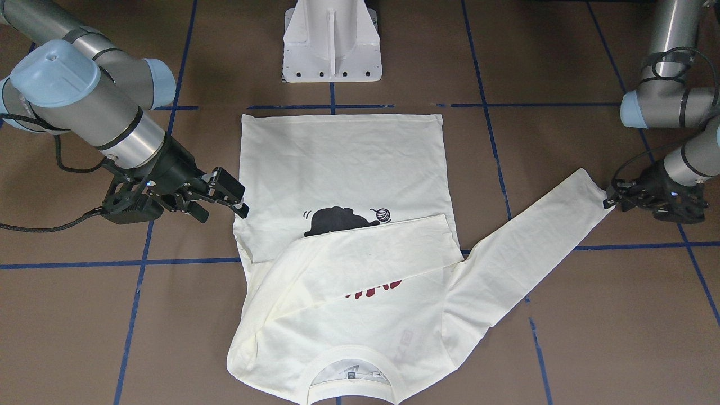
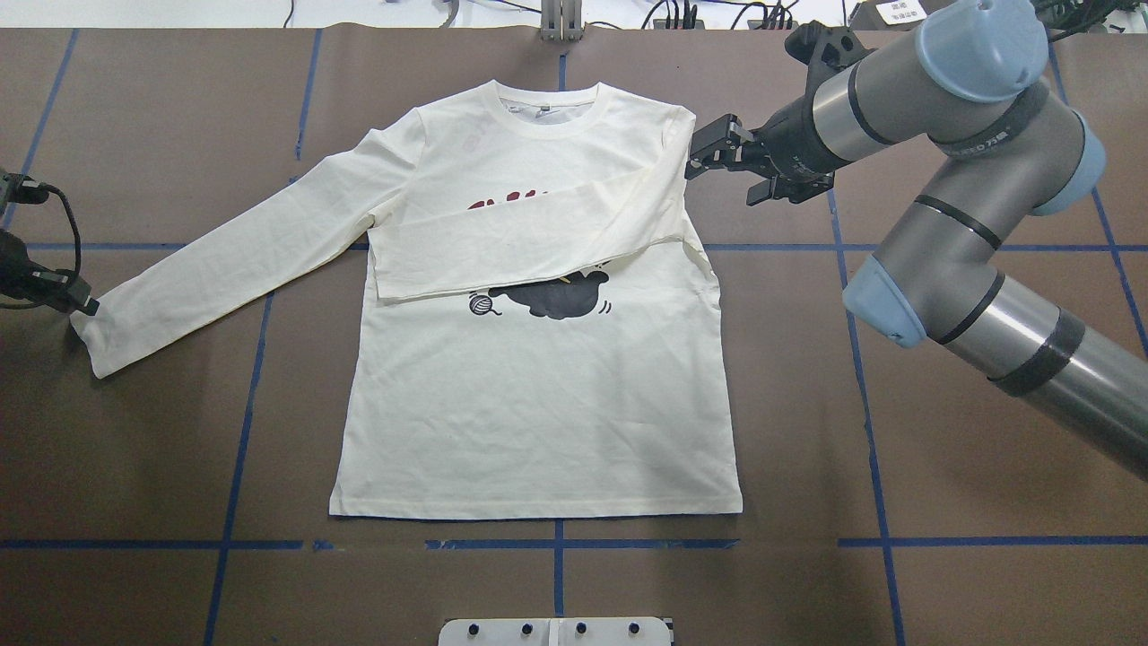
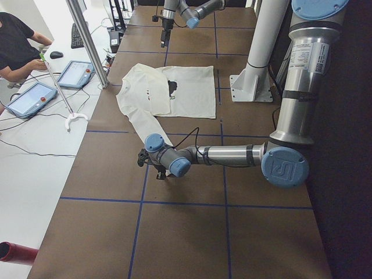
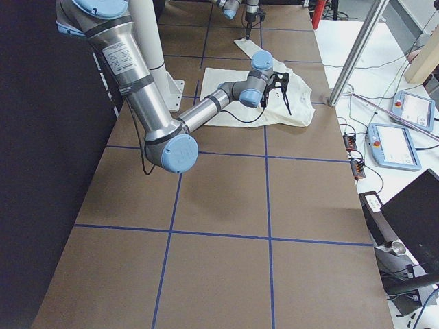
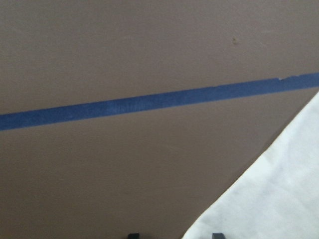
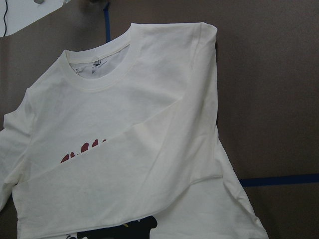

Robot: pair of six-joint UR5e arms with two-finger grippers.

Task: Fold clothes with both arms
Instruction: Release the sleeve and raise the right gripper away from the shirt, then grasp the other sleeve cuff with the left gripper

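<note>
Shirt (image 2: 538, 404): lies flat and front-up on the brown table (image 2: 897, 431), which is marked with a grid of blue tape (image 2: 134, 544). The white base (image 1: 332, 45) stands just past the shirt's hem. The collar (image 2: 547, 103) is at the shirt's opposite end.

Sleeves: the folded sleeve (image 2: 538, 233) lies slantwise across the shirt's chest. It covers most of the red lettering (image 2: 502, 202) and the top edge of the black cat print (image 2: 560, 296). The yarn ball beside the cat shows in full. The outstretched sleeve (image 2: 242, 251) runs out from the shirt's other shoulder, flat on the table, and ends in its cuff (image 2: 90, 345).

Right gripper (image 1: 220, 211): off the shirt's edge, just beside the shoulder where the folded sleeve starts. Jaws are apart with nothing between them. No contact with the cloth is visible. Its wrist view looks down on the shirt's collar, shoulder and folded sleeve.

Left gripper (image 1: 610, 198): at the far end of the shirt's outstretched sleeve, with its tips right at the cuff. In the left wrist view two fingertips (image 5: 217, 235) show at the bottom edge, set apart. One is over the cloth corner, the other over bare table. The cuff lies flat on the table. Whether the tips touch the cloth, I cannot tell.
</note>
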